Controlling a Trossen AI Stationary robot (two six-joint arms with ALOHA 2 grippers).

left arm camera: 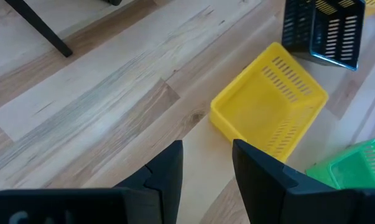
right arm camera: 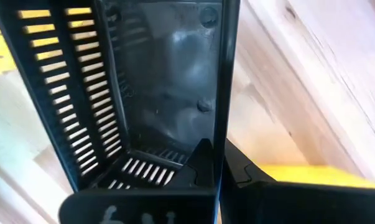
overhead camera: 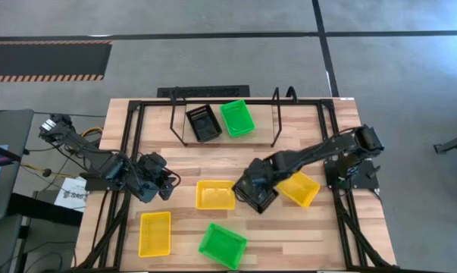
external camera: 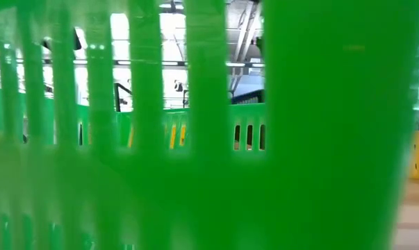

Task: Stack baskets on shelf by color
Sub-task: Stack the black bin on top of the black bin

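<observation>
From my seat, nearest the table's point(overhead camera: 289, 243) front edge lie a green basket point(overhead camera: 222, 245) and, toward the front left corner, a yellow basket point(overhead camera: 154, 232). That green one's slotted plastic wall fills the low view. All the baskets are small open rectangles with perforated sides, on pale plank wood.

Mid-table, the left gripper point(left arm camera: 207, 171) hovers near the left edge, fingers apart and empty, pointing at a second yellow basket point(left arm camera: 269, 99) in the middle.

Just right of that basket, the right gripper point(right arm camera: 213, 163) is pinched on the thin wall of a black basket point(right arm camera: 143, 81), one finger inside and one outside. The high view shows this basket tilted. I cannot tell whether it touches the wood. A third yellow basket point(overhead camera: 298, 188) lies close beside it toward the right edge.

At the back edge sits the shelf point(overhead camera: 228, 129), a wire frame with upright loops. On it stand another black basket point(overhead camera: 202, 123) and a second green one point(overhead camera: 237, 118), side by side.

I count three yellow, two green, two black.
</observation>
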